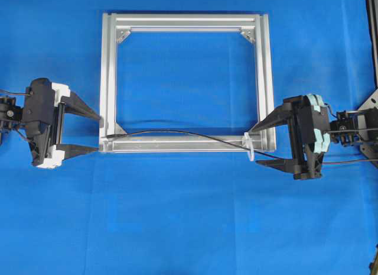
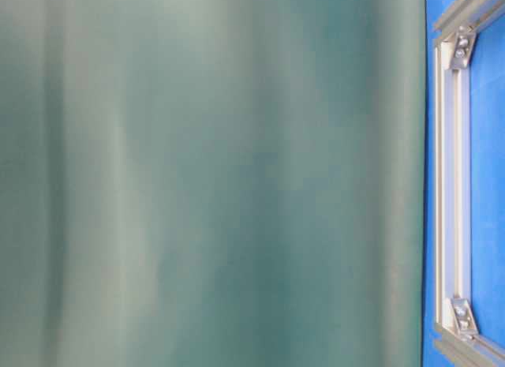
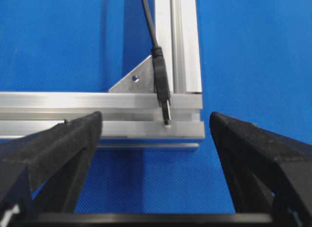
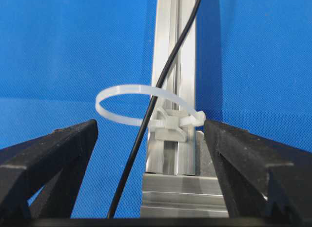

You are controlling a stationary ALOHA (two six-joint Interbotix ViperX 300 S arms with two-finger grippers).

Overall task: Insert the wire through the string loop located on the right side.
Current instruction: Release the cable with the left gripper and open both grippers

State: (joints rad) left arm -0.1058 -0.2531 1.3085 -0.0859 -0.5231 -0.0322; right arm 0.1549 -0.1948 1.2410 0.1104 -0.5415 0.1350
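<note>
In the right wrist view the right gripper (image 4: 151, 154) is nearest, its black jaws standing wide apart and holding nothing. Between them the wire (image 4: 141, 139) runs up through the string loop (image 4: 146, 105), which is fastened on the frame (image 4: 170, 51) at its near right corner. Beyond the loop the wire lies along the near bar of the frame toward its left corner. There the plug of the wire rests on the frame beside a corner bracket (image 3: 131, 80). The left gripper (image 3: 156, 134) stands at this left corner, jaws also wide open, touching nothing; the plug lies free between them. Under the frame is a blue cloth (image 1: 189, 227).
</note>
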